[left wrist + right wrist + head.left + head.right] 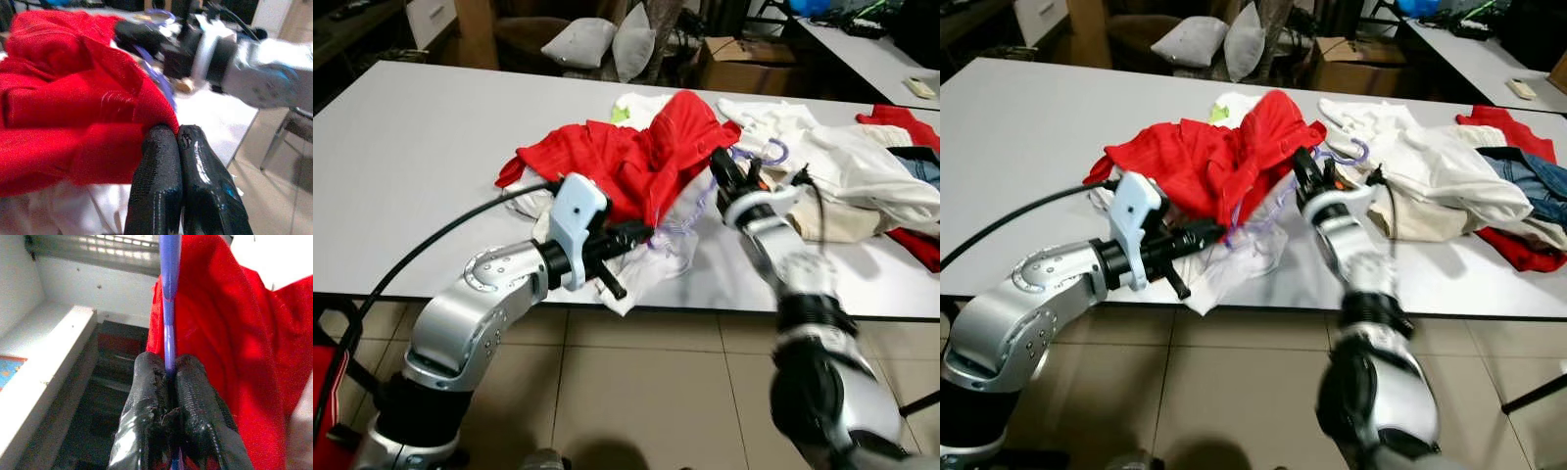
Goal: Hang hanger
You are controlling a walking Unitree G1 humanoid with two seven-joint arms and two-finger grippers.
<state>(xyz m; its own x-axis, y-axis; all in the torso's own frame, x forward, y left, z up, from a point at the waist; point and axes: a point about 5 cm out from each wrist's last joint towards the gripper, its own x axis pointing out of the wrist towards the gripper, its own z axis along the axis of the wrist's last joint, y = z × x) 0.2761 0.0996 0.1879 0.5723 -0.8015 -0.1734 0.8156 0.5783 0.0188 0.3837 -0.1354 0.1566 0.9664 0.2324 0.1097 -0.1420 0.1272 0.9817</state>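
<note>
White table [411,157] on tiled floor [656,392] bears heaped clothes. Right gripper [168,369] clamps purple hanger [168,308]; left gripper [177,134], fingers pressed together, pinches red garment [626,157].

Both eye views look forward and steeply down from the robot's head, over a white table [421,157] toward pillows [607,41] and boxes at the far side of the room. They share nearly the whole scene, the right eye's picture shifted slightly sideways.

The left wrist view sits very close behind the left gripper [177,139], looking along its fingers at a red garment [63,107], with the right arm [274,73] across the background.

The right wrist view looks along the right gripper [170,369], equally close, facing a purple hanger [168,298] and red cloth, with a white shelf edge [44,362] beyond.
</note>
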